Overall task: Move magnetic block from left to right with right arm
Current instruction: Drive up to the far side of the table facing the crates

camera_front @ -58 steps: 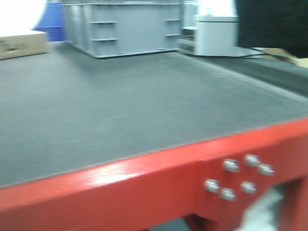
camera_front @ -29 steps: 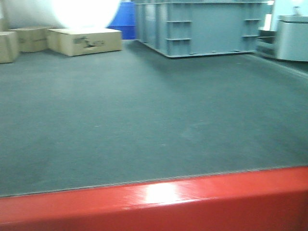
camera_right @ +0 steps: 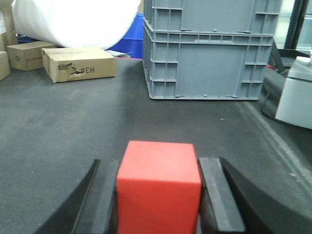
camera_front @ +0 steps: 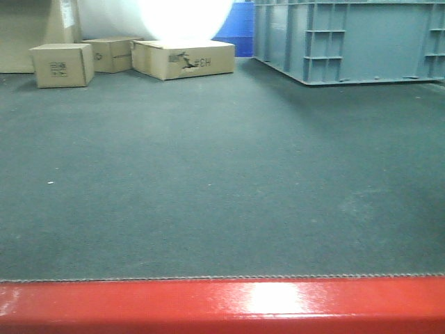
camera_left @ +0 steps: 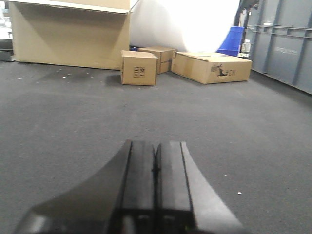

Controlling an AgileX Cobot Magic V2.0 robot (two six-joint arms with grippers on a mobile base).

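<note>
Though front view misses it | right pincer point(camera_right: 160, 197) clamps magnetic block point(camera_right: 158, 183)

All three views face low across the mat point(camera_front: 208, 174), sharing the torn box point(camera_front: 183, 59).

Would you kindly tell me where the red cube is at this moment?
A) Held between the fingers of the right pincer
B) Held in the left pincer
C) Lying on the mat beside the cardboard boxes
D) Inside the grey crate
A: the right wrist view shows the red cube clamped between the two fingers of the right pincer, while the left pincer is shut on nothing.
</note>
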